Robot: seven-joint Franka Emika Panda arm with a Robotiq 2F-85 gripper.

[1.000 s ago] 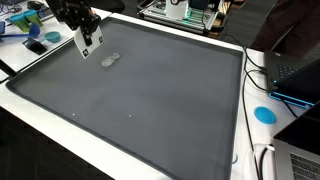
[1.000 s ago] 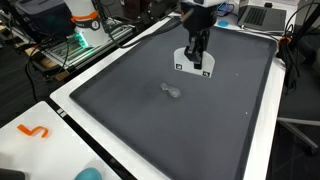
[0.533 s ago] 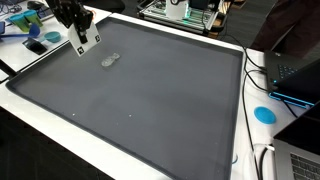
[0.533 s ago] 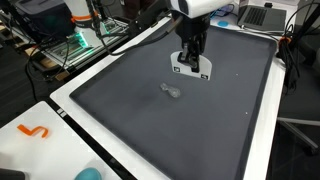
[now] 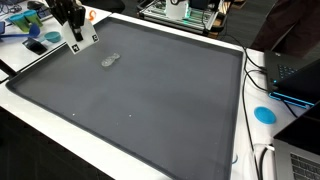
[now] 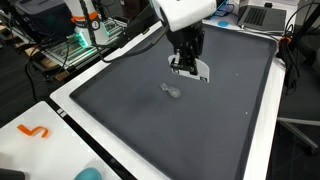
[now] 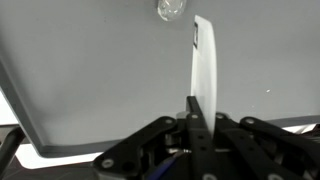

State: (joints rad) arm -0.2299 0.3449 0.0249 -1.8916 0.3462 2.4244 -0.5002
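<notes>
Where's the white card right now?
White card is pinched in the gripper, over the grey mat, close to the small clear object in an exterior view.

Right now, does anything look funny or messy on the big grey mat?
A small clear blob lies alone on the grey mat, like a spill or crumpled wrap; I cannot tell which. The fingers pinch a white card.

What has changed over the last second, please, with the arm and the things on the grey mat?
The gripper, its fingers shut on the white card, has drifted a little toward the corner of the mat, away from the small clear lump, and the card went with it. Nothing was taken hold of or let go. The lump lies where it was, and the mat has not shifted.
</notes>
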